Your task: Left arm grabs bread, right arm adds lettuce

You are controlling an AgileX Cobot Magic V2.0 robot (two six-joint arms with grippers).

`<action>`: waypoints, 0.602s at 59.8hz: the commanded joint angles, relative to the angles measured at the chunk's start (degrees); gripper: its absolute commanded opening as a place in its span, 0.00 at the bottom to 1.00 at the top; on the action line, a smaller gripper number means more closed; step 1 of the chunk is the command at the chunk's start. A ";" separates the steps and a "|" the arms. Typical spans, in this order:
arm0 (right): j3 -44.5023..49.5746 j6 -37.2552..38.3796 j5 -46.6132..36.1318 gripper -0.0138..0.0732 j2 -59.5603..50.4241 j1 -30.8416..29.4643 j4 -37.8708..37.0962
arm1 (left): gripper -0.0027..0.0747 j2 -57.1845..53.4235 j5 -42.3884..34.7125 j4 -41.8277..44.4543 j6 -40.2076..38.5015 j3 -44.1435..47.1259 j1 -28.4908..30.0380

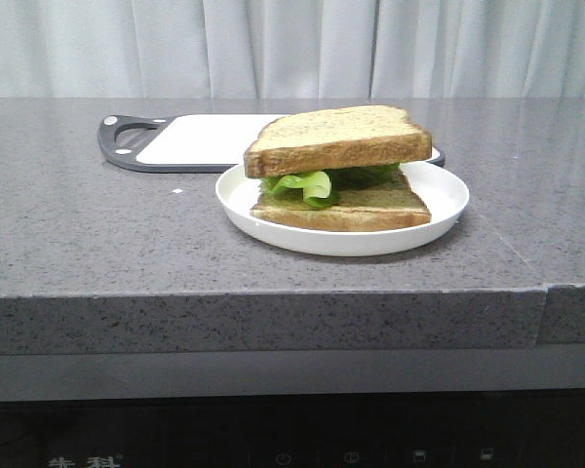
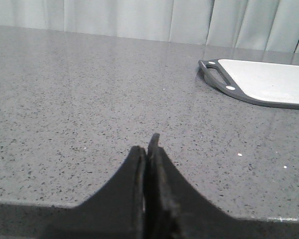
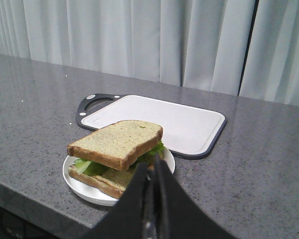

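- I see the bread (image 1: 337, 139) lying as the top slice on the white plate (image 1: 448, 210), with the lettuce (image 1: 307, 184) sandwiched under it.
- My left gripper (image 2: 148, 149) has its fingers pressed together over bare counter (image 2: 89, 99); my right gripper (image 3: 153, 172) looks closed too, empty.
- I judge the bread light, soft and crushable: pinch it gently at the crust edge.
- The lettuce seems limp, though mostly hidden.

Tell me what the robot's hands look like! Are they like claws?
A bit, yes. Each gripper is matte black, with two flat fingers that narrow to a point, like a beak. The left gripper has slightly rough, scuffed finger edges. The right gripper looks the same, with a thin slit between its fingers. No cables, stickers or writing show on either, and the arms themselves are out of view.
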 commanded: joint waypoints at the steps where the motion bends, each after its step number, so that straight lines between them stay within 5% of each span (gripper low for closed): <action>1: -1.43 0.02 -4.02 0.09 0.70 -0.33 0.37 | 0.01 -1.03 -5.27 -0.54 -0.57 0.34 0.04; 19: 0.53 0.78 -7.92 0.09 0.65 -0.54 -0.62 | 0.01 -1.03 -5.27 -0.54 -0.57 0.34 0.04; 36: 12.21 17.83 -13.46 0.09 -2.37 -11.57 -13.64 | 0.01 -1.03 -5.27 -0.54 -0.57 0.34 0.04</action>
